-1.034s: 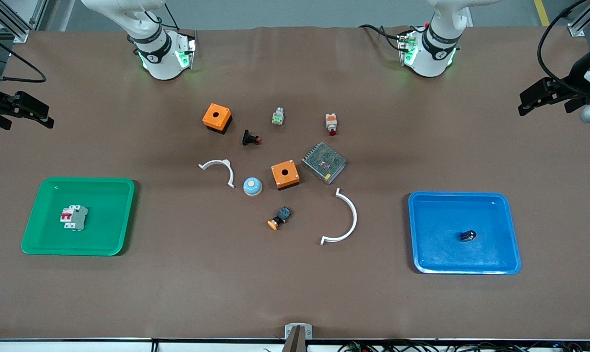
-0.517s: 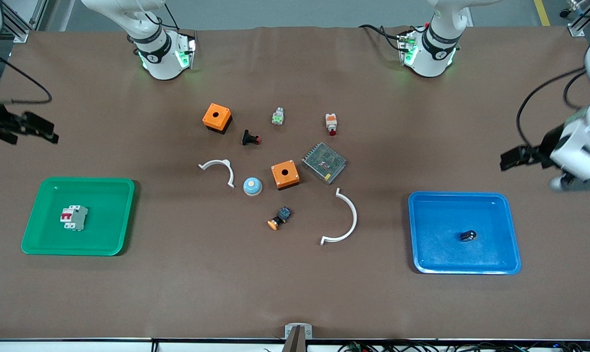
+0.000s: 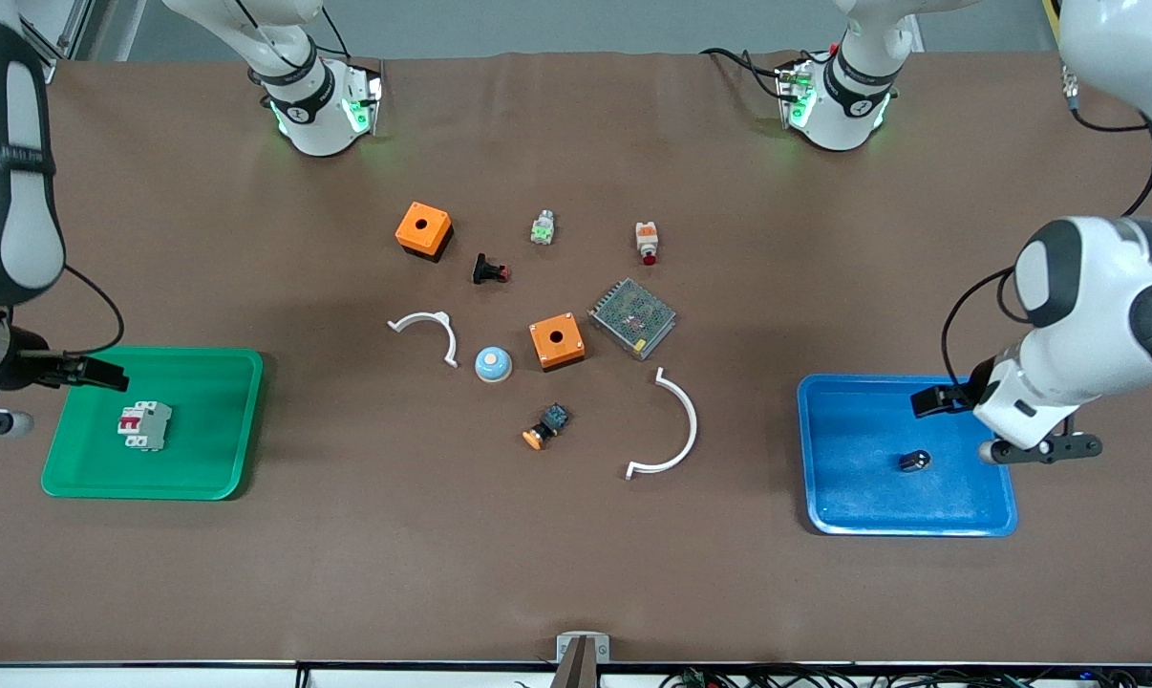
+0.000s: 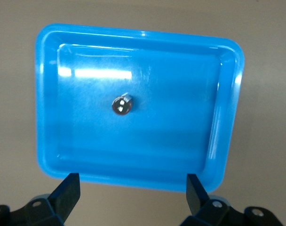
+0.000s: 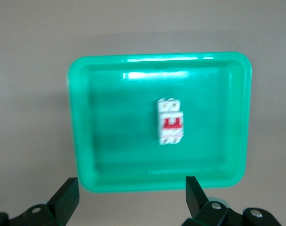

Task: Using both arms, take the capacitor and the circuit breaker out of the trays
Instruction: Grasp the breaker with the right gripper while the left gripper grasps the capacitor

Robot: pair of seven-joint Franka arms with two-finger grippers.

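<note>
Inside the glossy blue tray (image 3: 958,516), the stubby black capacitor (image 3: 914,461) lay clear of every rim, while the boxy grey-white breaker (image 3: 145,425) sat mid-floor in the green tray (image 3: 203,483). Over each tray's outer edge hovered the left gripper (image 4: 132,194) and right gripper (image 5: 131,196), fingers spread wide, holding nothing.

From my front camera I look steeply down across the whole table (image 3: 576,573), facing the arm bases at 11 and 1 o'clock. My left wrist camera looks straight down, fairly close, on the blue tray (image 4: 46,94), which the front view shows at 4 o'clock (image 3: 1001,497). My right wrist camera does likewise over the green tray (image 5: 79,127), at 8 o'clock in front (image 3: 223,459).
</note>
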